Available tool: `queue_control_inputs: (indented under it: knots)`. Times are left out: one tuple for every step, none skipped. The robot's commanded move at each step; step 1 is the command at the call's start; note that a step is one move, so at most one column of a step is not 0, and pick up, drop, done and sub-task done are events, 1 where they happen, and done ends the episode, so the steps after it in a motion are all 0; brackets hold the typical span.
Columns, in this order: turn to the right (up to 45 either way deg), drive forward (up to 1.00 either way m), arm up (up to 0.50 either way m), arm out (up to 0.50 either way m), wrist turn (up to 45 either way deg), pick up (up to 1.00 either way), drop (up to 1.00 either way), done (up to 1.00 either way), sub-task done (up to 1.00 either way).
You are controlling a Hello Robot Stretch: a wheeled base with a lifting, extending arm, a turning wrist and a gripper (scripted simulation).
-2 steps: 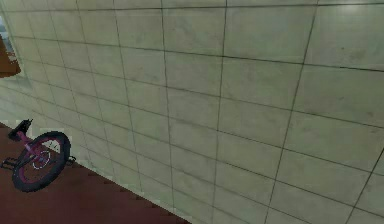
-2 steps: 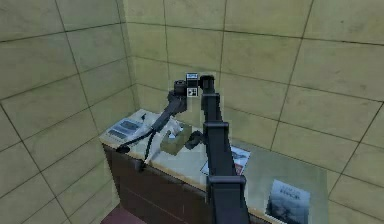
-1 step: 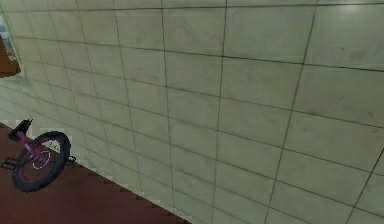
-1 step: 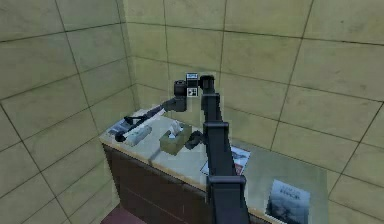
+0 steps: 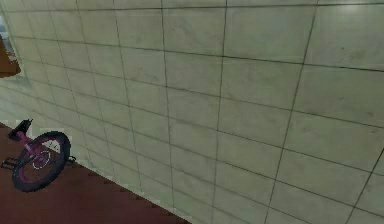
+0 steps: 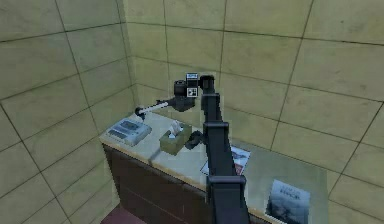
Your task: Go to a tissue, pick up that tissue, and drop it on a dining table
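Since the arm reaches sideways, base likely parked side-on to the work. Forward view: tiled wall (image 5: pixel 230 90) over dark floor (image 5: pixel 90 200). Small purple unicycle (image 5: pixel 38 160) sits tilted at the wall's foot, forward view's left.

Arm side view: table (image 6: pixel 140 150) set into a tiled corner, back edge against the wall.
- Tissue box (image 6: pixel 175 138) stands upright toward the table's left end, near the back edge, pale at the top.
- Grey flat thing (image 6: pixel 128 128) lies at the left end, papers (image 6: pixel 238 160) mid-table, booklet (image 6: pixel 288 200) by the front-right corner.
- Arm (image 6: pixel 222 160) crosses above the table just beside the box.
- Gripper (image 6: pixel 142 107) hangs open over the box, one fingertip on either side of it.

Cannot tell whether anything is held. Judgement: box sits on the table untaken, and the gripper is already at it.
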Motion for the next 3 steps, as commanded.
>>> queue_control_inputs:
  knots:
    - [0.0,0.0,0.0,0.0,27.0,0.0,0.0,0.0,0.0]
    - [0.0,0.0,-0.3,0.0,0.0,0.0,0.0,0.0,0.0]
    - [0.0,0.0,0.0,0.0,0.0,1.0,0.0,0.0,0.0]
